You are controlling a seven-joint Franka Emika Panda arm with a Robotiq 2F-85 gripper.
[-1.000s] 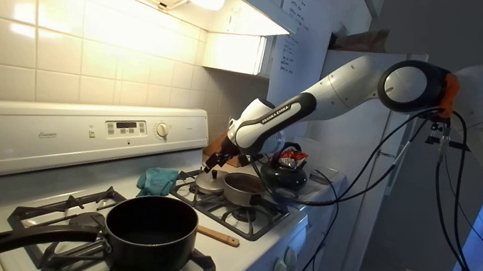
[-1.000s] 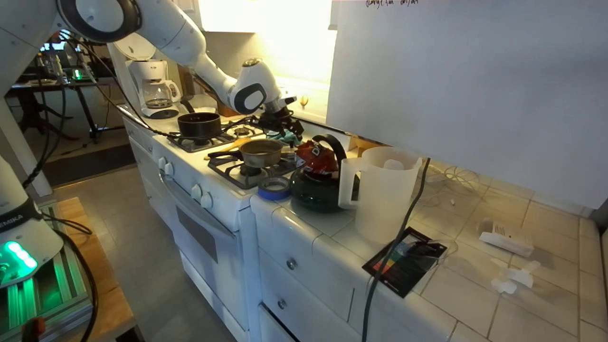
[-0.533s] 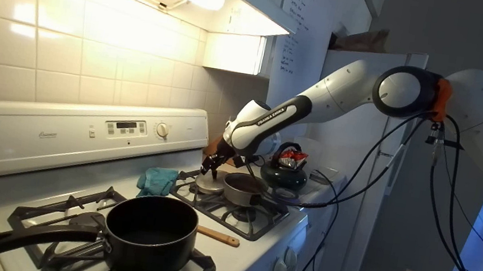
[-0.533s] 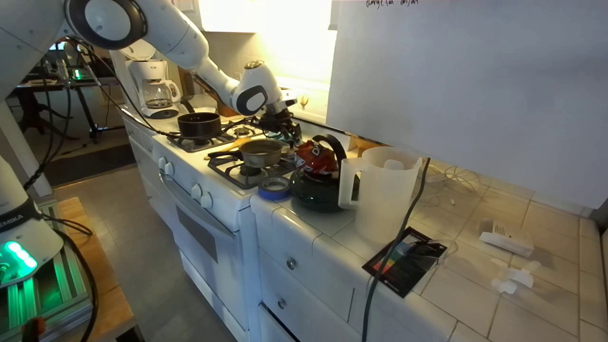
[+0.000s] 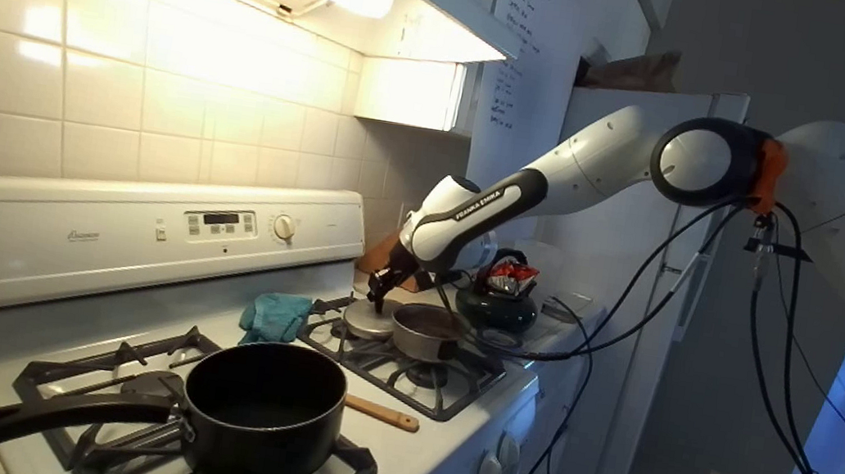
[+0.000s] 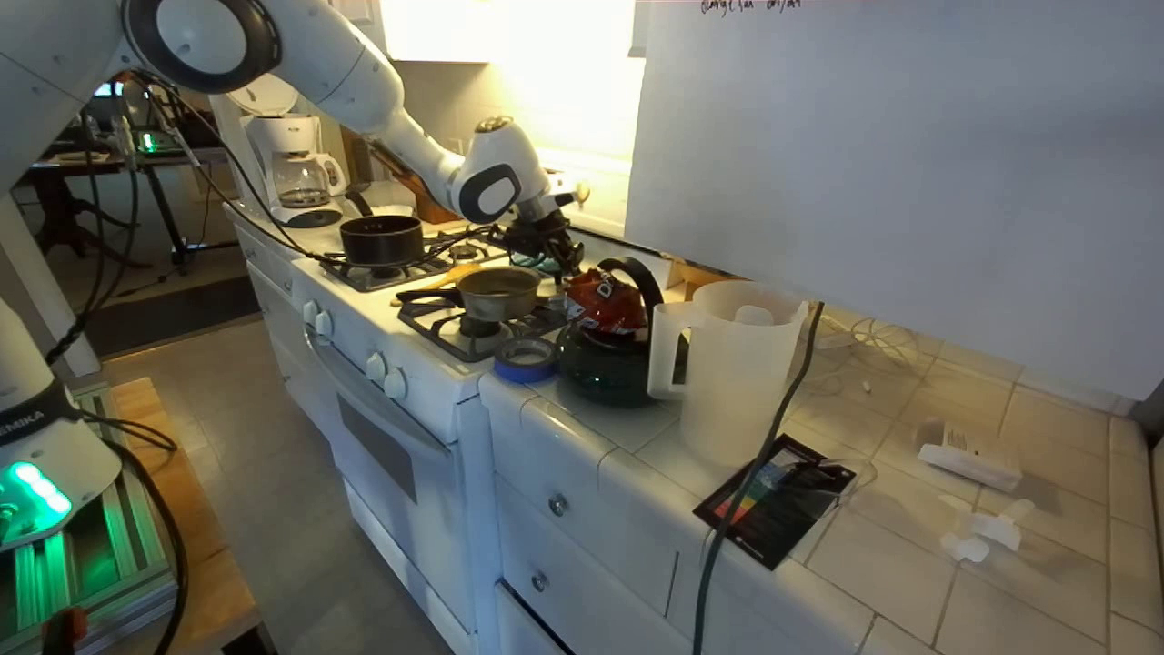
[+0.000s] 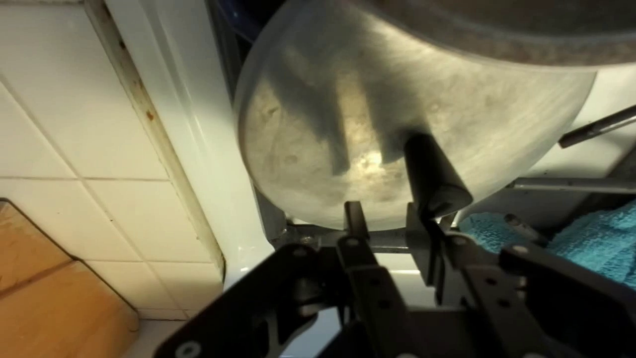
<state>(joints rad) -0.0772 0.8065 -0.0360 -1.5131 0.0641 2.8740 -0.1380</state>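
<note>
A saucepan [image 5: 420, 344] sits just beside the metal lid [image 7: 357, 114], toward the stove's [image 5: 404, 454] front edge; a teal cloth [image 5: 274, 319] lies near the rear edge. The gripper [image 7: 383, 213], jaws parted, hangs over the lid, its black knob [image 7: 432, 169] beside one fingertip, contact unclear.

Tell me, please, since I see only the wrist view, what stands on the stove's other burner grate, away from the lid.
Observer: A black saucepan stands there.
Operator: Thank you; which way does the handle point on the metal saucepan beside the lid below the gripper?
Observer: It points toward the front control knobs.
Operator: And is there anything for pouring on the countertop, if I may ask?
Observer: Yes, a translucent pitcher stands there, near a dark kettle.
</note>
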